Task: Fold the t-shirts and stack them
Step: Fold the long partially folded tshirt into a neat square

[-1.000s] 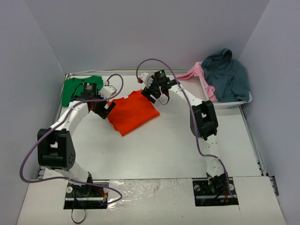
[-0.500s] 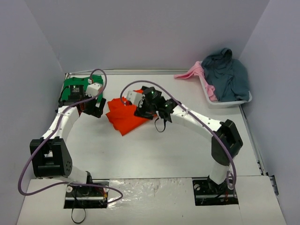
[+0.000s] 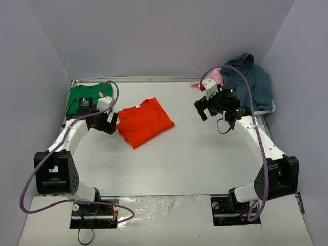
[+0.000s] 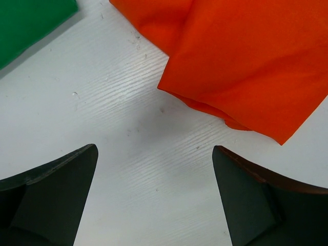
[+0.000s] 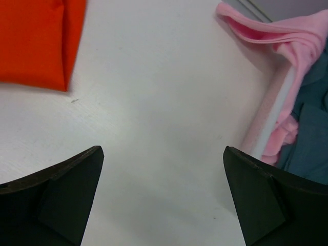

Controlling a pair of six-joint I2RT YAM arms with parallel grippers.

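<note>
Top external vs. a sec ago: right gripper [image 3: 201,110] off the orange shirt [image 3: 145,122], out by the bin [image 3: 246,114] w/ pink cloth [image 3: 212,78] & grey-blue cloth [image 3: 251,82]; jaws now wide apart, holding nothing. Orange shirt flat in the middle, folded to a rough rectangle, let go. Reads as fold done; stacking w/ green shirt [image 3: 84,95] at far-left corner not yet done, the two apart, no overlap. Right arm stretched fwd, wrist tipped down at bare table [image 3: 195,159]. Left arm bent, left gripper [image 3: 110,124] low just beside orange shirt's left edge, betw. the two shirts, jaws wide apart, empty.
</note>
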